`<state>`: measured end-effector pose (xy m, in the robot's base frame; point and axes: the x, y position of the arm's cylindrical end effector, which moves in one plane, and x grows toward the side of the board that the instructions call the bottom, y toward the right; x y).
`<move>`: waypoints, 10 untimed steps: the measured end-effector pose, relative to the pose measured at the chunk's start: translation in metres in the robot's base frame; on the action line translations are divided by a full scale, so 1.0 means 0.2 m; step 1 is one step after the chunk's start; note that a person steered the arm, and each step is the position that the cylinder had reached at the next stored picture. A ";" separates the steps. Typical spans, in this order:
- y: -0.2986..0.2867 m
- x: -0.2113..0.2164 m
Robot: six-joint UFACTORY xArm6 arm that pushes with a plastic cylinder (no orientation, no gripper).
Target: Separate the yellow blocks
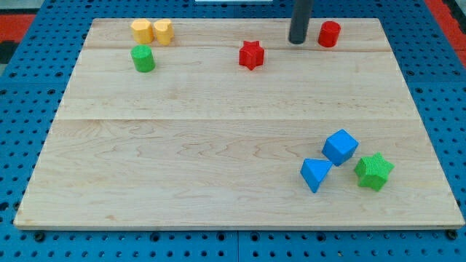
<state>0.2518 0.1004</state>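
My tip (297,41) rests on the counter (218,145) at twelve o'clock, between the red star (251,54) and red cylinder (329,34); this rod-shaped end effector has no jaws. The two yellow blocks (152,31) touch at ten o'clock, above the green cylinder (143,58).

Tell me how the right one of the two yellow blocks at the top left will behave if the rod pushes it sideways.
The right yellow plastic block looks squat and flat-based, so it should slide, not tip. It touches the left yellow plastic block, so a leftward push would probably drag both along. The smooth wooden board likely offers little grip. My tip stands far to its right.
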 end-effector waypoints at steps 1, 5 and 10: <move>-0.21 -0.21; -1.32 -0.30; -0.99 -0.10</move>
<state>0.2308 -0.0971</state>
